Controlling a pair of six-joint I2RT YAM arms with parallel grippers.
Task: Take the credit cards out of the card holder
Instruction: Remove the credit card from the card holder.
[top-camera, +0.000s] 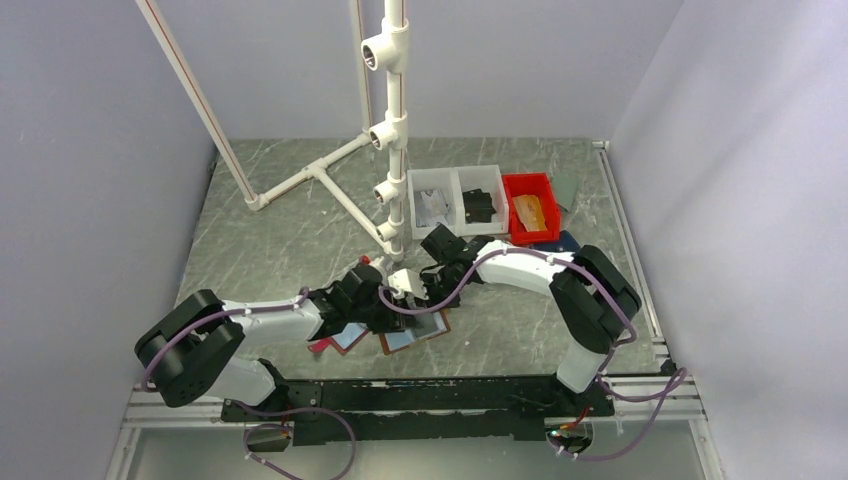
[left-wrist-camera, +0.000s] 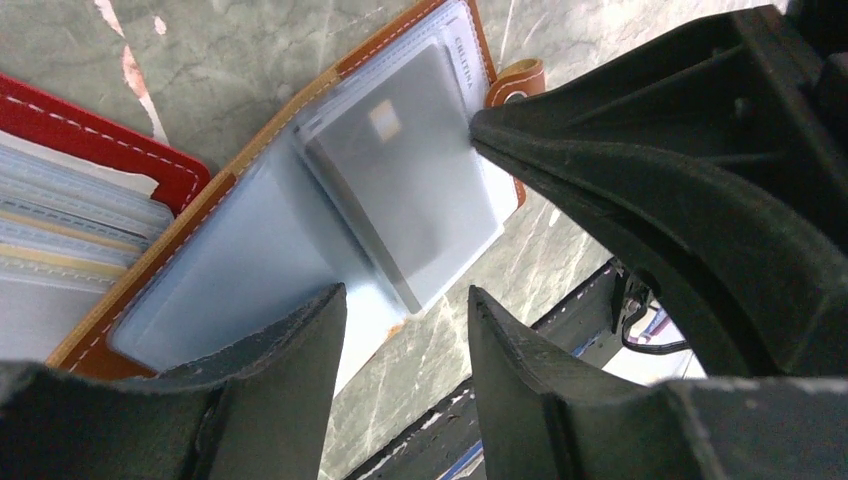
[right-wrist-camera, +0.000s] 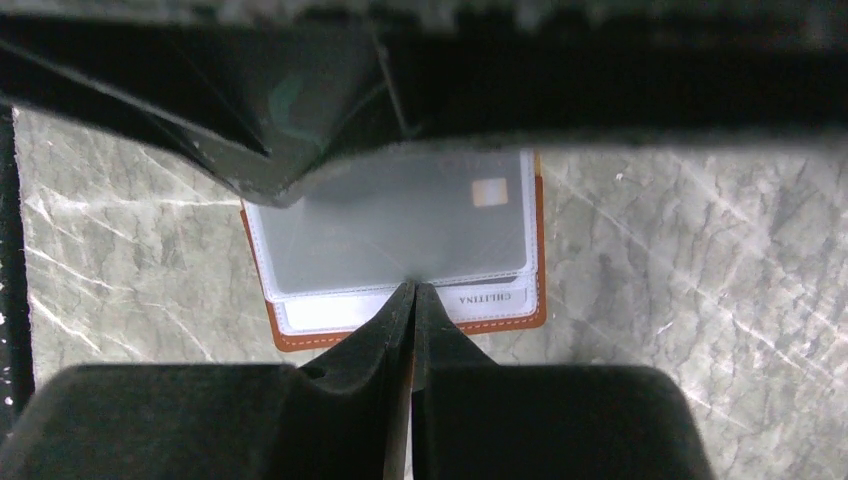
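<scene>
Extraction in hand: right gripper (right-wrist-camera: 412, 292) pinched shut on edge of grey chip card (left-wrist-camera: 410, 190), seemingly partly out of open tan leather card holder (left-wrist-camera: 240, 260) on marbled grey table (left-wrist-camera: 300, 40); left gripper (left-wrist-camera: 405, 300) spread, empty, over it; next likely needs steady outward pull

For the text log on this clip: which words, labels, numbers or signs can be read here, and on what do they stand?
"CHLITINA": on the white insert strip at the edge of the open tan leather card holder, upside down in the right wrist view.
Grey plastic card: a small chip-like square, no text readable.
White and red plastic bins: contents too small to read.
</scene>
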